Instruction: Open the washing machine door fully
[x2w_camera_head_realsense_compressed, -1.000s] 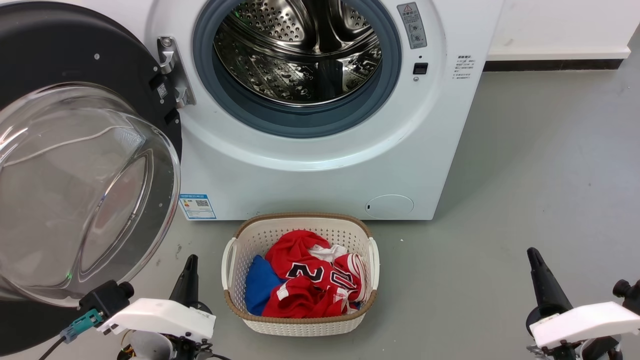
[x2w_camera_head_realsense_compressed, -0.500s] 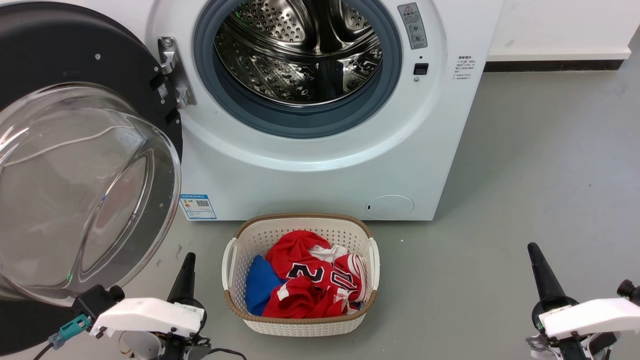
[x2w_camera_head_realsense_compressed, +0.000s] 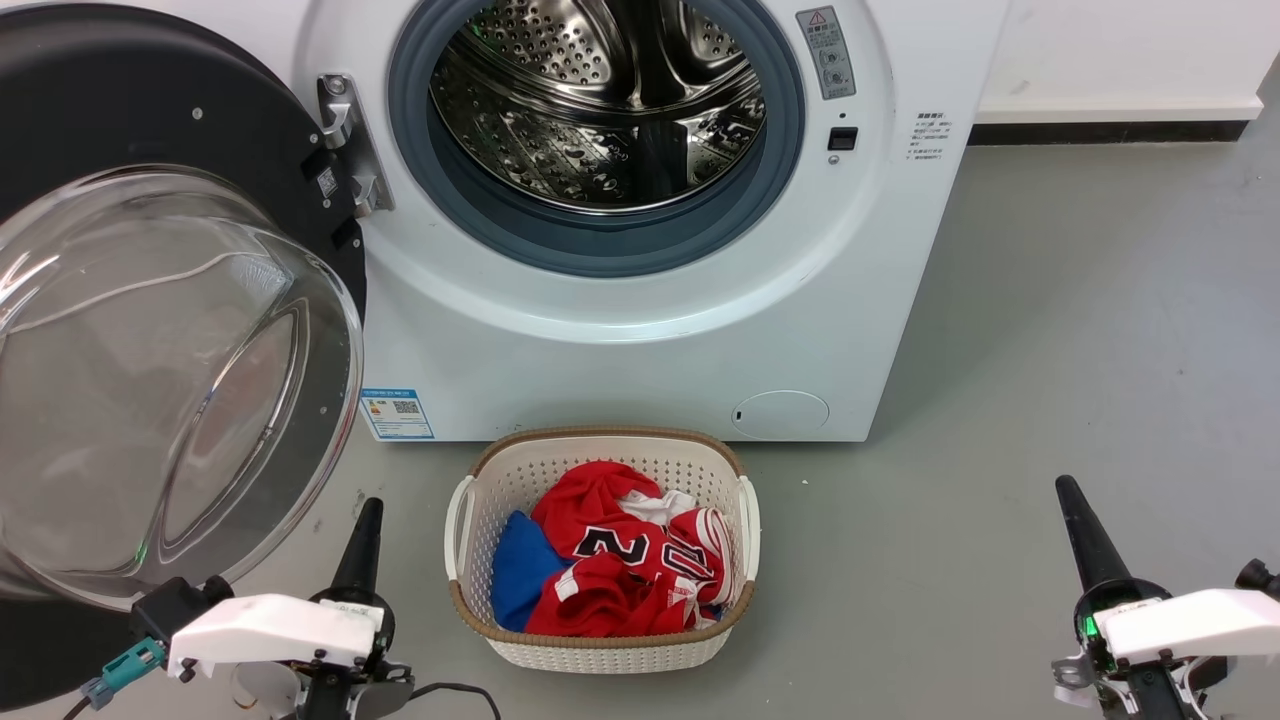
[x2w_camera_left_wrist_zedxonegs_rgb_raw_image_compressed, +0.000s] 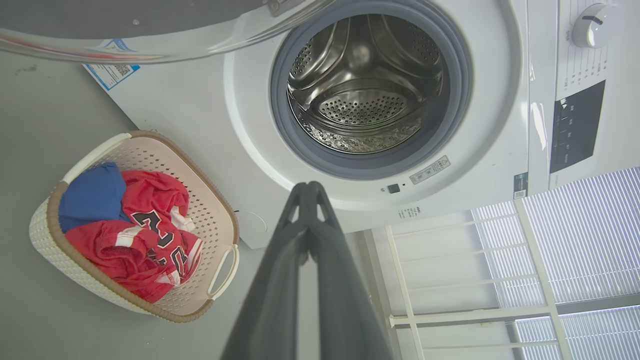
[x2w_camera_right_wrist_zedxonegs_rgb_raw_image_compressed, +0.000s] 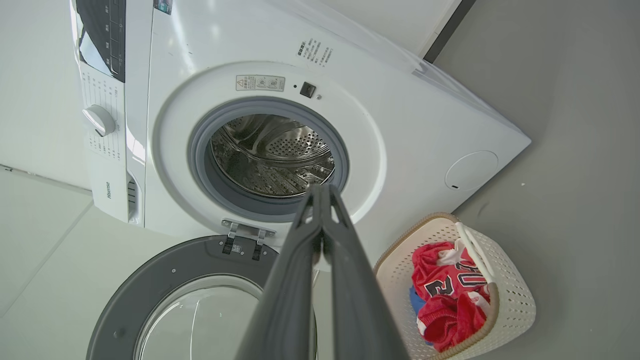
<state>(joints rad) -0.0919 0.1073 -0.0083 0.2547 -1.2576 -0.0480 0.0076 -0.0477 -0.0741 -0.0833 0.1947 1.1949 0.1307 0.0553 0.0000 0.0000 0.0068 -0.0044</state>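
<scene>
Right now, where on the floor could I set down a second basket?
Bare grey floor lies right of the washing machine and basket, reaching the right hand. Only a narrow strip separates basket and left hand. The left is crowded: the open door overhangs it.

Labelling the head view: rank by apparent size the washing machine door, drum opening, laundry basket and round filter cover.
1. washing machine door, though nearness inflates it
2. drum opening
3. laundry basket
4. round filter cover
</scene>
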